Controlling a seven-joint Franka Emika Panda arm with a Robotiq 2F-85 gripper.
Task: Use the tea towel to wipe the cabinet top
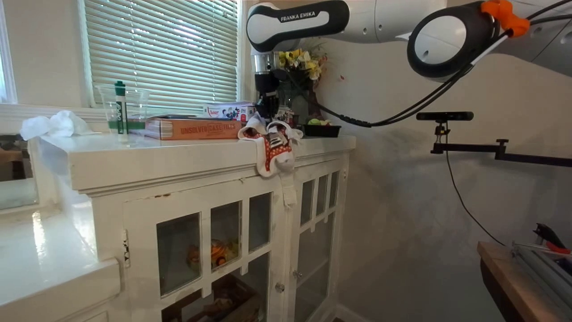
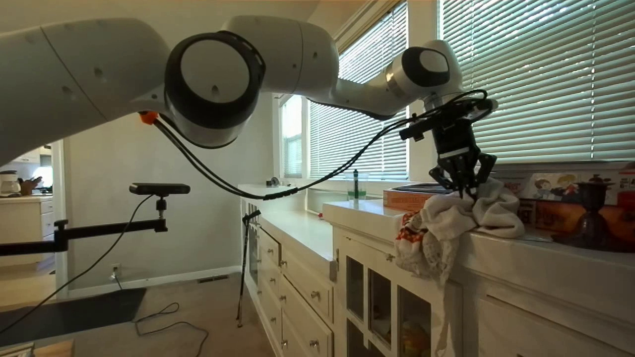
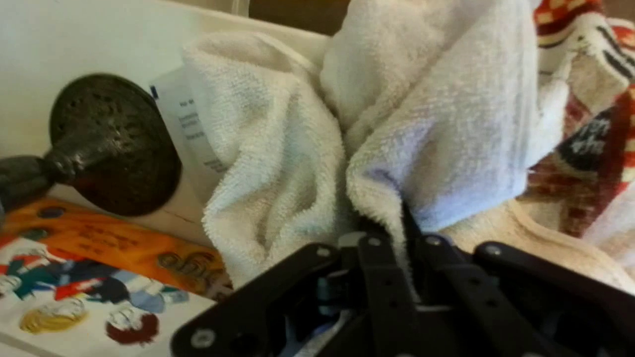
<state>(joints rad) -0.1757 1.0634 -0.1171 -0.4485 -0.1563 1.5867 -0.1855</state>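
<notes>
The tea towel [image 1: 273,150] is white terry with a red and white print. It lies bunched on the front edge of the white cabinet top [image 1: 192,146] and hangs down over the doors. In an exterior view the towel [image 2: 449,218] shows its plain white side upward, with a long strip hanging low. My gripper [image 2: 465,192] points down and is shut on a fold of it. In the wrist view the fold of the towel [image 3: 461,124] runs between the fingers of the gripper [image 3: 392,223]. The fingertips are partly hidden by cloth.
A dark metal candlestick [image 2: 593,213] and game boxes [image 2: 560,186] stand beside the towel. An orange box [image 1: 196,129], a cup with a green marker [image 1: 119,107] and white tissue [image 1: 58,125] lie along the top. A flower vase [image 1: 304,67] and black tray [image 1: 321,130] stand at the far end.
</notes>
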